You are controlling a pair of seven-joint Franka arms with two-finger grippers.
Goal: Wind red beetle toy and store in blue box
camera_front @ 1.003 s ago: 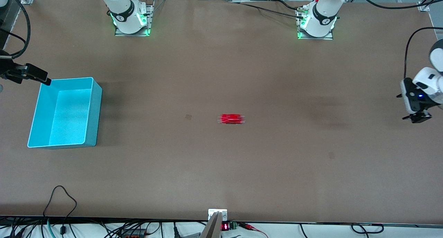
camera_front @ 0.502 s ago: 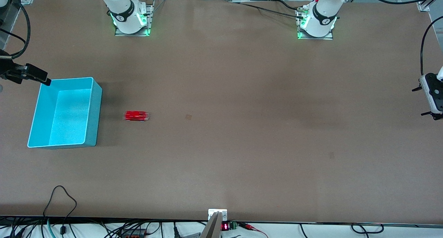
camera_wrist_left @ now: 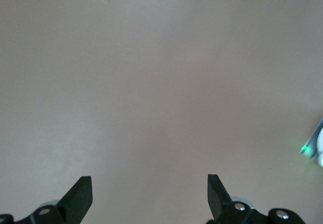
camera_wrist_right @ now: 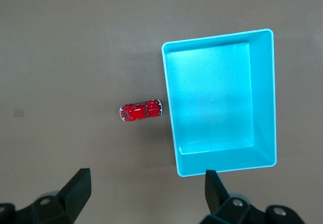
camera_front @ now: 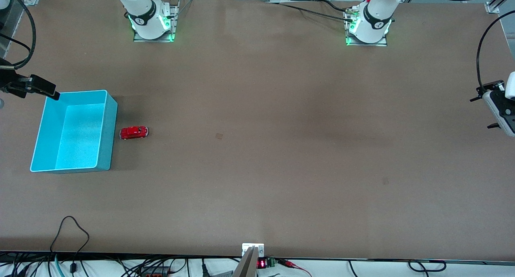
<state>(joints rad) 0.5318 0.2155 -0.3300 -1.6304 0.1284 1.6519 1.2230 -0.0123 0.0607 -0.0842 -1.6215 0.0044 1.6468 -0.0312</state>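
Note:
The red beetle toy [camera_front: 134, 132] stands on its wheels on the table right beside the blue box [camera_front: 108, 136], on the box's side toward the left arm; I cannot tell whether they touch. The box is empty. In the right wrist view the toy [camera_wrist_right: 141, 110] sits next to the box's wall [camera_wrist_right: 227, 162]. My right gripper [camera_front: 52, 92] is open and empty, up in the air over the box's corner; its own view shows it wide open [camera_wrist_right: 146, 193]. My left gripper [camera_front: 483, 112] is open and empty [camera_wrist_left: 150, 196], over bare table at the left arm's end.
The two arm bases [camera_front: 151, 23] [camera_front: 368, 25] stand along the table's edge farthest from the front camera. A small dark mark [camera_front: 219, 136] lies mid-table. Cables [camera_front: 70, 228] hang at the edge nearest the camera.
The toy has rolled across the table from the middle to the box's side and stopped; the box shifted slightly. The left gripper has drawn back toward the table's end. The right gripper has not moved.

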